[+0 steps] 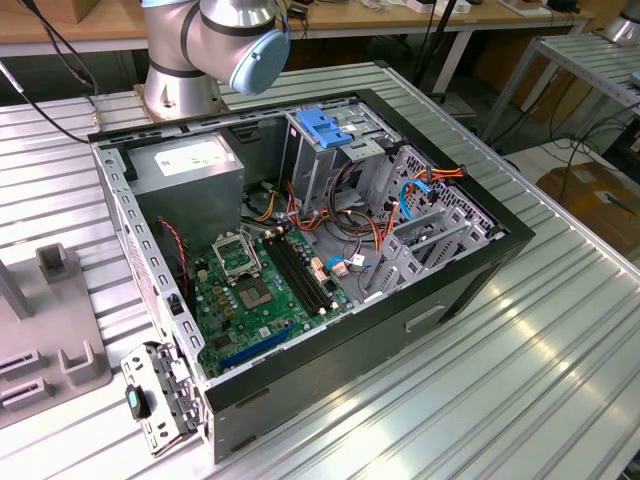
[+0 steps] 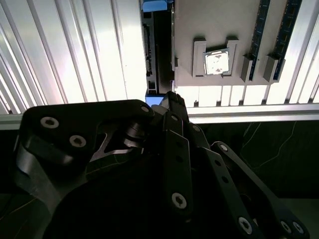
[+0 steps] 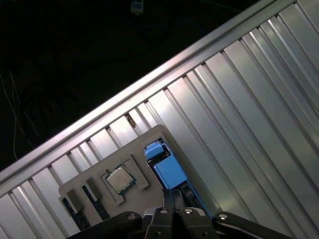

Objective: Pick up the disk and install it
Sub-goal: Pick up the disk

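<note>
The disk (image 3: 169, 172) stands on edge in a slot of a grey fixture plate (image 3: 149, 139); its blue rail end faces up in the first wrist view. In the second wrist view the disk (image 2: 157, 55) is a dark narrow strip with blue at both ends. My gripper (image 3: 173, 196) hangs just over the disk's near end, with the fingers (image 2: 172, 99) pressed together and nothing between them. The open computer case (image 1: 470, 290) lies on the metal table, and a grey drive cage with a blue latch (image 1: 325, 125) stands at its back.
The fixture plate also holds a processor chip (image 3: 119, 179) and memory sticks (image 2: 259, 30) in their own slots. The table's edge (image 2: 249, 112) runs close behind the gripper. In the exterior view the arm's base (image 1: 185, 60) stands behind the case, and a grey fixture (image 1: 60, 330) sits at its left.
</note>
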Tool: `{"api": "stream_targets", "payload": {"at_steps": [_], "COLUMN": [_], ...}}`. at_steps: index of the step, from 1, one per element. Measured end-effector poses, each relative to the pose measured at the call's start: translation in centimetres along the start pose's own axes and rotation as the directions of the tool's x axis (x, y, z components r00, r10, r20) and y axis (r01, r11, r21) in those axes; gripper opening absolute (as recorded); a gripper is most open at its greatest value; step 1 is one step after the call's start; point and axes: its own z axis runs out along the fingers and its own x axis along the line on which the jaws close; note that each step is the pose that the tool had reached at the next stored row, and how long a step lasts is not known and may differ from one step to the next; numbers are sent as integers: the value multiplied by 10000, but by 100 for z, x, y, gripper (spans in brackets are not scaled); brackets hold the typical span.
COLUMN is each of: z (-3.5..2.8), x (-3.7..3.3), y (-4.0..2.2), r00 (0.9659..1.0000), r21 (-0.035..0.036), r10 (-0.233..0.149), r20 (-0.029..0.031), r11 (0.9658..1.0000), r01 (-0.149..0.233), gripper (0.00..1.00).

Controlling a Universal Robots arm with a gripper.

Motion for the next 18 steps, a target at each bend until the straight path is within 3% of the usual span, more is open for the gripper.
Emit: {"api": "stream_targets", "payload": {"at_steps": [3,10,18], "z": [0,5,6], "x": [0,0,0], "y": [0,0,0], "r00": [10000,9979,9977], "r21": [0,11,12], "r10": [-5,-654,-671], "r20": [0,-13,-13], "r11": [10000,9979,9977], "r01": [5,654,671], "gripper": [11,11,11]}}
